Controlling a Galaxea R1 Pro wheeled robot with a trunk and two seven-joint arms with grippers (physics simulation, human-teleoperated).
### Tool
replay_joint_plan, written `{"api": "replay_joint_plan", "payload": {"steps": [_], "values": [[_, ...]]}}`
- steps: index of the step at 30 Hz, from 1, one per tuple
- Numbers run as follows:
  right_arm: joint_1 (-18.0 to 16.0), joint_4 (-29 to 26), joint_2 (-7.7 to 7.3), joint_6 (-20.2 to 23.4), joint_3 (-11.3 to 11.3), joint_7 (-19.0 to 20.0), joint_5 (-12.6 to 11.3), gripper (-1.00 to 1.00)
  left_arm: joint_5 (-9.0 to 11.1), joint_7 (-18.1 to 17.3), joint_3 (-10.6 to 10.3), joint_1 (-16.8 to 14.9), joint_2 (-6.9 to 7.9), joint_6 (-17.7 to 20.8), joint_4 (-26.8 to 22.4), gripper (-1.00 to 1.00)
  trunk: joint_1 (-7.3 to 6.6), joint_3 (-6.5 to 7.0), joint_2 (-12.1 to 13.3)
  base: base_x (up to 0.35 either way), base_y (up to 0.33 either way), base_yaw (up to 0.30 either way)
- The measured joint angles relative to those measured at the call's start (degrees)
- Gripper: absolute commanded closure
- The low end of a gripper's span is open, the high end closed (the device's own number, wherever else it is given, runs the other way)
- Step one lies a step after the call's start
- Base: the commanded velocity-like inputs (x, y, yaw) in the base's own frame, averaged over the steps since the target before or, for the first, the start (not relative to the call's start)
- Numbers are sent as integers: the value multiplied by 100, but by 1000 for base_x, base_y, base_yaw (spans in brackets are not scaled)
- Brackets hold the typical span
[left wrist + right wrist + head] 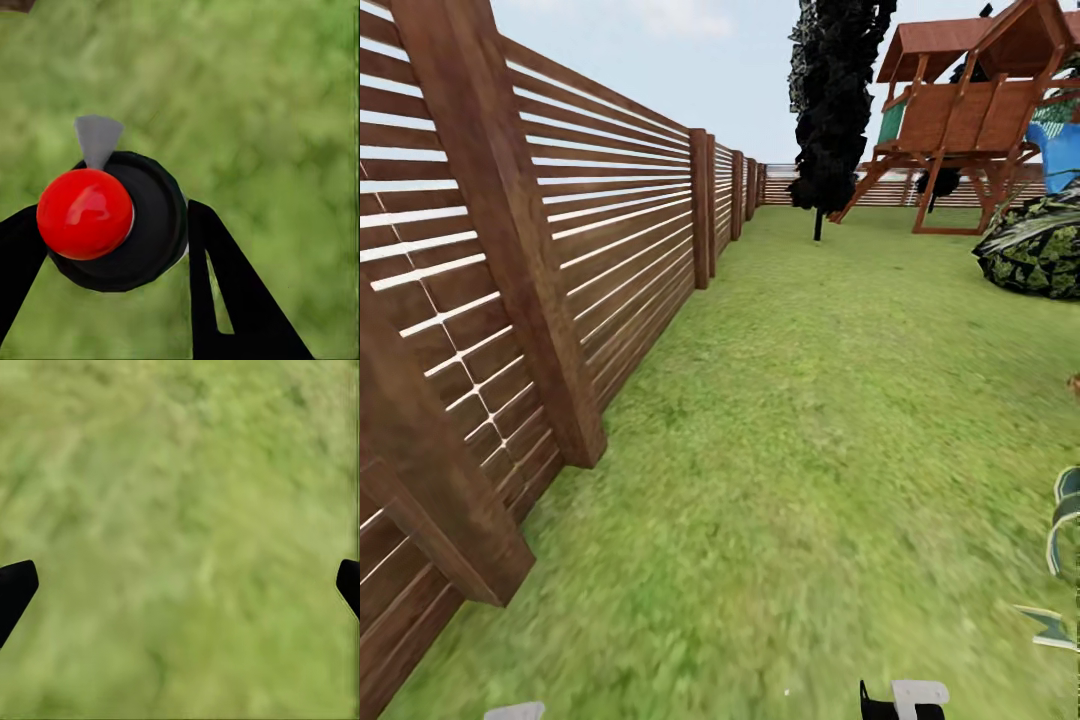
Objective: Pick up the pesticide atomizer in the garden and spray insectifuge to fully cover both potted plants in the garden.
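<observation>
done: your left gripper (112,247) jaws hold the red-capped black atomizer (112,225).
right gripper (180,585): jaws wide, empty.
left: find both plants, spray.

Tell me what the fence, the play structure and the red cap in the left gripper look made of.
Fence: brown-stained wood, matte, with visible grain on slats and posts. Play structure: reddish wood beams, probably stained. Red cap: glossy, likely plastic, given its bright highlight; the black body under it looks matte.
</observation>
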Motion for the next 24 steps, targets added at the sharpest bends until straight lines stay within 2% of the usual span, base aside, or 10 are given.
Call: {"api": "replay_joint_plan", "payload": {"steps": [18,24], "values": [[2,0,0,0,0,1,0,-100,1,10,7,0,25,1,17,100,0,0,0,338,0,-298],[-2,2,1,-1,0,0,-7,-100,-3,16,9,2,33,-1,17,100,0,0,0,338,0,-85]]}}
